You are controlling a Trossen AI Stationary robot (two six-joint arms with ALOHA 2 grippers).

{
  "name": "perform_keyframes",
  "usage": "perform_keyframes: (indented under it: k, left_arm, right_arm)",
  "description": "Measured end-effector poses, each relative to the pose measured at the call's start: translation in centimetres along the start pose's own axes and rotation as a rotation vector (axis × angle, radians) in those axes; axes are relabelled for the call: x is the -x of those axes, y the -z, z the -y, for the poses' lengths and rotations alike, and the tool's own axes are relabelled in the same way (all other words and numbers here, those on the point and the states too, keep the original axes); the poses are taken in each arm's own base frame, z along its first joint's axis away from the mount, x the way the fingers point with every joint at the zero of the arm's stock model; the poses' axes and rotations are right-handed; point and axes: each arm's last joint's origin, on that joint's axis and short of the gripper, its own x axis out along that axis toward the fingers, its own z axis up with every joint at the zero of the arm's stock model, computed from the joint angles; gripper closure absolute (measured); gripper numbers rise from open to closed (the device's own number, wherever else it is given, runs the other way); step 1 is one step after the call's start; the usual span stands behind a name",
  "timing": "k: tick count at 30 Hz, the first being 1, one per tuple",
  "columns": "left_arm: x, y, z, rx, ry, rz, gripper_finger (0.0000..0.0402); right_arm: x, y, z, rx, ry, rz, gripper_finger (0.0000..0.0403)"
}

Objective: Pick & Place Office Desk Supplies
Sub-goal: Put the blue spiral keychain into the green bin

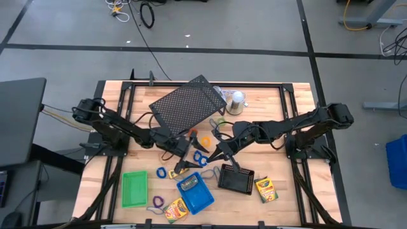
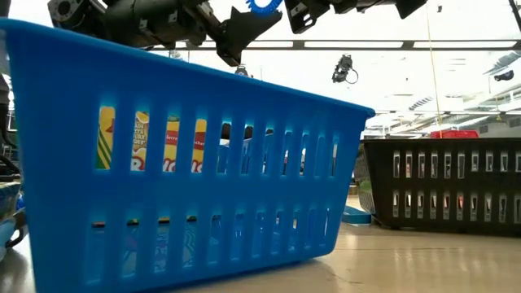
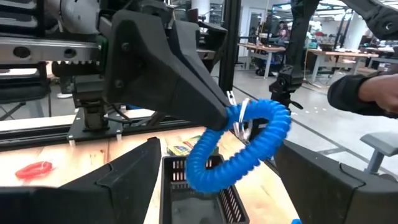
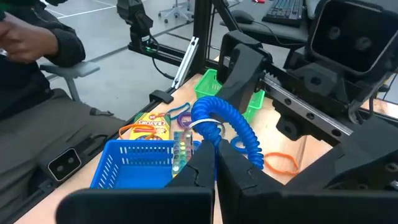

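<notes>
Right gripper (image 4: pixel 214 163) is pinched shut on a blue coil (image 4: pixel 225 124), holding it in the air between the two arms, above the middle of the table (image 1: pixel 108 175). Left gripper (image 3: pixel 214 171) faces it with fingers spread wide on either side of the coil, not touching it. Looks like a handover or a carry toward a tray; I cannot tell which.

Done so far, judging by how things lie: blue tray (image 1: pixel 202 200) holds a clear pack of small coloured pieces. Green tray (image 1: pixel 134 189) looks empty.

Left to do: two crayon boxes on the table, one by the blue tray (image 1: pixel 175 208), one beside the black tray (image 1: pixel 265 189). Loose loops too: orange (image 1: pixel 206 140), purple (image 1: pixel 156 202), and a red one (image 3: pixel 34 168).
</notes>
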Motion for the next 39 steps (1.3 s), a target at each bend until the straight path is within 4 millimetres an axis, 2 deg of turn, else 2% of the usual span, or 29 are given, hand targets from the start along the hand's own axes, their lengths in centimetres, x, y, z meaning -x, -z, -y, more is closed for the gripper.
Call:
perform_keyframes:
  k: [3,6,9,14,15,19,23,27,34,39]
  left_arm:
    - [-0.1,-0.1,0.1,0.000,-0.014,0.004,0.0117]
    - [-0.1,-0.1,0.4,-0.008,-0.041,0.003,0.0161]
    - [-0.2,0.0,0.8,-0.032,-0.061,-0.001,0.0226]
    - [-0.2,-0.1,1.7,-0.083,-0.068,0.002,0.0365]
    - [-0.2,-0.1,1.7,-0.084,-0.072,0.003,0.0377]
    - [-0.3,-0.1,2.0,-0.083,-0.064,0.002,0.0377]
    - [-0.3,0.1,2.5,-0.073,-0.026,-0.023,0.0377]
    - [0.1,0.1,3.3,-0.074,-0.039,-0.090,0.0377]
    - [1.6,-0.9,5.5,-0.133,-0.138,-0.210,0.0378]
    - [3.4,-1.3,7.5,-0.134,-0.211,-0.329,0.0378]
  right_arm:
    - [0.0,0.0,0.0,0.000,0.013,-0.003,0.0403]
    - [0.0,0.0,0.1,0.004,0.016,-0.001,0.0403]
    - [0.0,0.0,0.1,0.004,0.019,-0.002,0.0403]
    - [0.0,0.0,0.1,0.005,0.030,-0.002,0.0401]
    - [0.0,0.0,0.1,0.006,0.029,-0.001,0.0401]
    - [0.0,-0.1,0.1,0.007,0.031,0.003,0.0399]
    - [0.0,-0.1,0.1,-0.004,0.036,0.007,0.0377]
    - [0.0,0.0,0.2,-0.040,0.081,-0.013,0.0327]
    - [0.0,0.6,0.2,-0.056,0.100,-0.070,0.0216]
    - [0.0,0.8,0.1,-0.065,0.080,-0.087,0.0188]
